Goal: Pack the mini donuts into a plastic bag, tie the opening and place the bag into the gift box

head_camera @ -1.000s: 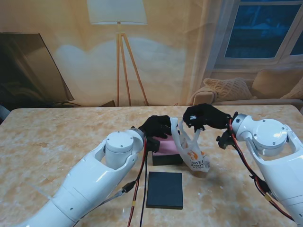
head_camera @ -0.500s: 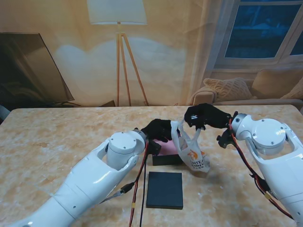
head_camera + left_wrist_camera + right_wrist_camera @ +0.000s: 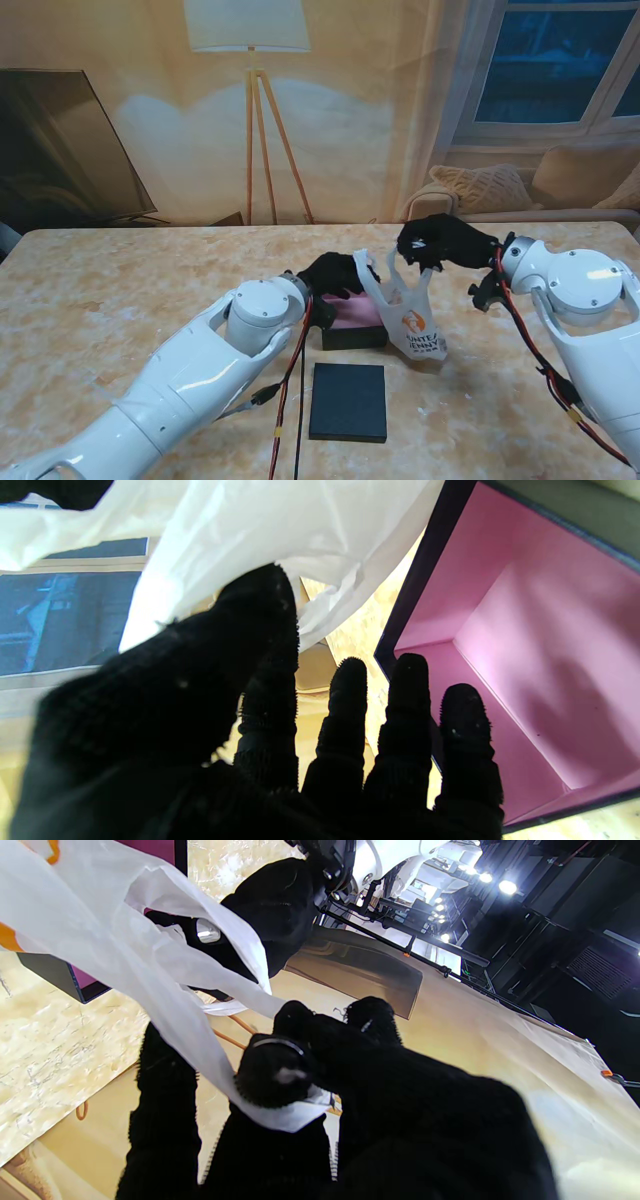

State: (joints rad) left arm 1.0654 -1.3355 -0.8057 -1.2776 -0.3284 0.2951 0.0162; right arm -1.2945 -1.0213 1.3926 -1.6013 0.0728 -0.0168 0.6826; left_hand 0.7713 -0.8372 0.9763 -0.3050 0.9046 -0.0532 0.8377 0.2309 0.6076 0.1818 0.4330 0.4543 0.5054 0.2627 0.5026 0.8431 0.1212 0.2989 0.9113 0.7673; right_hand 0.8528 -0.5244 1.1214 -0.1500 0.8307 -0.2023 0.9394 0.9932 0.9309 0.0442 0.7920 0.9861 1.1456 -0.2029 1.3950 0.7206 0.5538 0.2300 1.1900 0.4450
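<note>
The white plastic bag (image 3: 412, 318) with orange print hangs between my hands, just right of the gift box (image 3: 352, 318). Its bottom is on or near the table. My right hand (image 3: 440, 242) is shut on the bag's right handle (image 3: 210, 1060), pinched under the thumb. My left hand (image 3: 335, 275) is at the left handle (image 3: 367, 262); thumb and forefinger press the bag film (image 3: 280, 535), and the other fingers (image 3: 410, 705) spread over the box's pink inside (image 3: 530, 645). The donuts are hidden from every view.
The box's flat black lid (image 3: 348, 401) lies on the table nearer to me than the box. Red and black cables (image 3: 297, 400) hang along my left arm beside the lid. The marble table edge is far behind my hands.
My right hand has moved right, pulling the bag's mouth wider and shifting the bag a little right. My left hand has stayed by the box.
</note>
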